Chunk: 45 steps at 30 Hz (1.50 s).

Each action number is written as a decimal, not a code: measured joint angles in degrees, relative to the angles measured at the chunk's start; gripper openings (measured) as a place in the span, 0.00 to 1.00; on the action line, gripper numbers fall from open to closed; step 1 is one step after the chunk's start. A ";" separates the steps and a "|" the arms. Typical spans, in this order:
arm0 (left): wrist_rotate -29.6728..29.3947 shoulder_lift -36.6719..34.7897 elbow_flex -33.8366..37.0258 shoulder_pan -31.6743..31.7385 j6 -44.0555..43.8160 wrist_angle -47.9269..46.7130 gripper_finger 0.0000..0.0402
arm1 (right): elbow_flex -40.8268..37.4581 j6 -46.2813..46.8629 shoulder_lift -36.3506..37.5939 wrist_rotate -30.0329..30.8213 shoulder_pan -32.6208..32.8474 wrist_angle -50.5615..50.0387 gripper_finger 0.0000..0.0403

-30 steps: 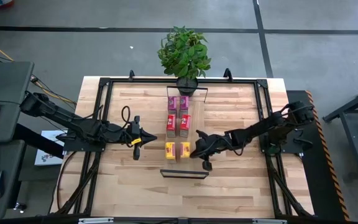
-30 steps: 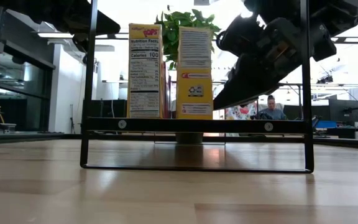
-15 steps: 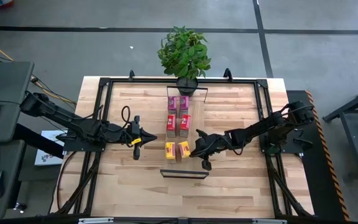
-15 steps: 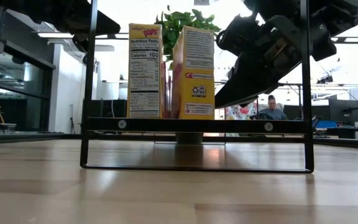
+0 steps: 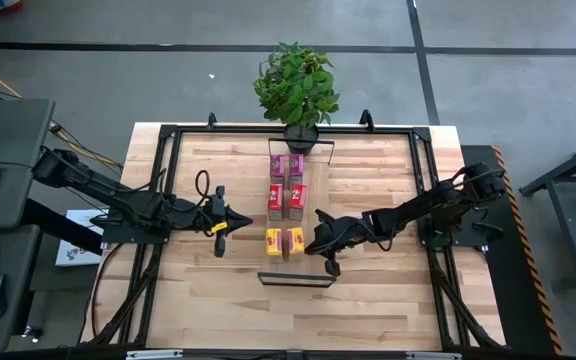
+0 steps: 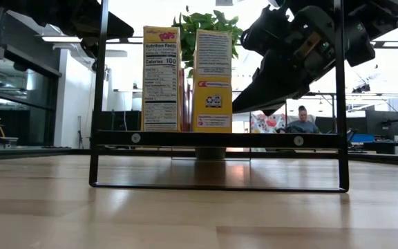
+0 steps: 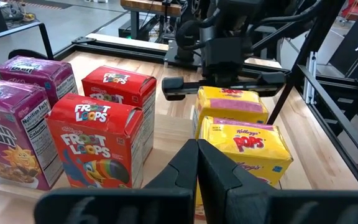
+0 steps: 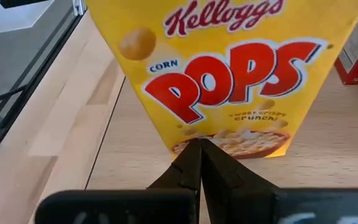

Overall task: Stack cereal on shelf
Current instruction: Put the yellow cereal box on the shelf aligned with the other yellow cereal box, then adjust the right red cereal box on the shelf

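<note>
Right gripper (image 5: 318, 240) sits just right of the yellow box (image 5: 297, 240), fingers pressed together, holding nothing. Left gripper (image 5: 220, 222), also closed and empty, waits farther left; boxes stand upright on the shelf (image 5: 295, 279).

Six cereal boxes (image 5: 286, 206) stand paired on the shelf (image 5: 293, 278).

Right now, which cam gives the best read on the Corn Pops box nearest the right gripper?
Right wrist view: the Corn Pops box fills the picture, front label readable. Left wrist view shows both yellow boxes at an angle. High view shows only its small top; low view only its side panel.
</note>
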<state>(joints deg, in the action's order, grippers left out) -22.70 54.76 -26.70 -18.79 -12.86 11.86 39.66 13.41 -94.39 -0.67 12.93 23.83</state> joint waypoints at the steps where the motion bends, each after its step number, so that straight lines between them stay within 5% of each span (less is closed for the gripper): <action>1: 0.00 0.00 0.00 0.02 0.02 0.00 0.00 | 0.00 0.06 0.00 0.01 0.00 -0.03 0.00; 16: 0.00 0.00 0.00 0.00 0.02 -0.07 0.00 | 0.02 -2.78 0.09 16.59 -6.48 -9.45 0.00; 45: 0.02 0.00 0.00 0.00 0.02 -0.07 0.00 | 0.02 -8.80 0.11 17.07 -13.07 -1.85 0.00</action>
<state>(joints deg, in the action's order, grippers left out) -22.68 54.76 -26.70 -18.78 -12.84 11.79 39.68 4.61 -94.28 16.40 -0.14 21.97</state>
